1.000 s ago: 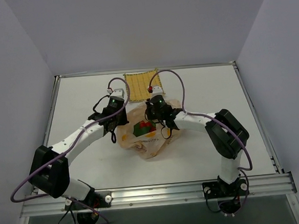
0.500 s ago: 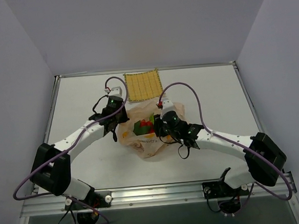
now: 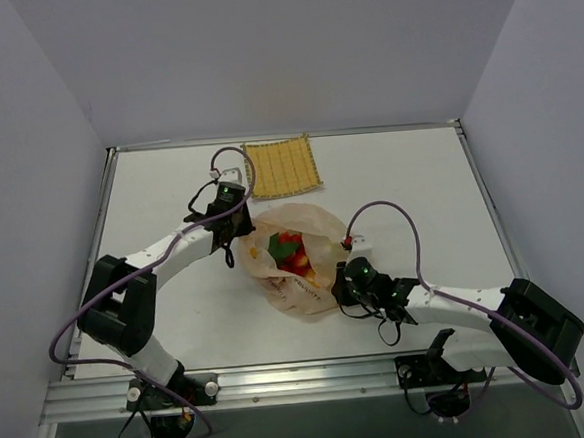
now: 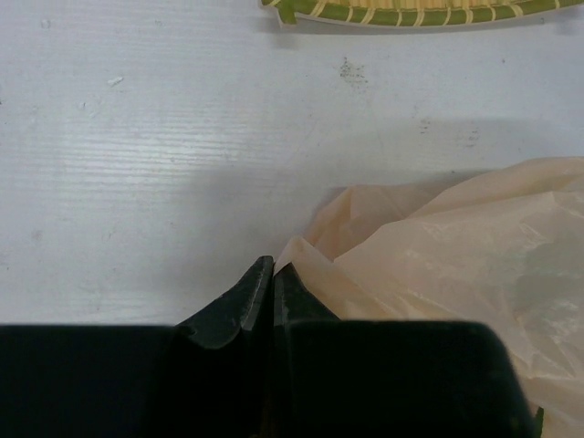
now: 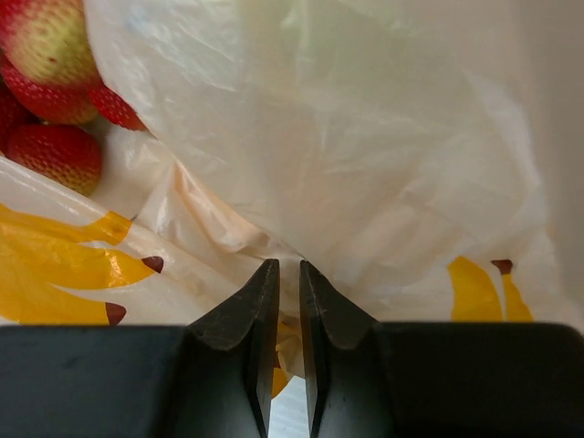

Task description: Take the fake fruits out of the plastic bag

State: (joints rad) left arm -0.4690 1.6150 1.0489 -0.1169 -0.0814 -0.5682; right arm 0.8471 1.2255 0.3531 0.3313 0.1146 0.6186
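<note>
The plastic bag (image 3: 298, 279) lies in the middle of the table, pale peach with yellow printed marks, its mouth pulled open. Inside it show red berries (image 3: 292, 252) with a dark green leaf (image 3: 275, 247); the round green fruit and the pear cannot be made out. My left gripper (image 3: 233, 251) is shut on the bag's left edge; in the left wrist view the jaws (image 4: 272, 266) pinch a corner of the bag (image 4: 456, 255). My right gripper (image 3: 341, 292) is shut on the bag's lower right edge; its view shows plastic (image 5: 347, 137) between the jaws (image 5: 289, 269) and red berries (image 5: 57, 153) at top left.
A square yellow woven mat (image 3: 282, 168) lies on the table behind the bag, and its edge shows at the top of the left wrist view (image 4: 411, 14). White walls stand round the table. Both arms' cables loop above the table near the bag.
My right arm has swung from over the bag down to its near right edge and taken hold there. The bag's mouth is wider and the fruits show more.
</note>
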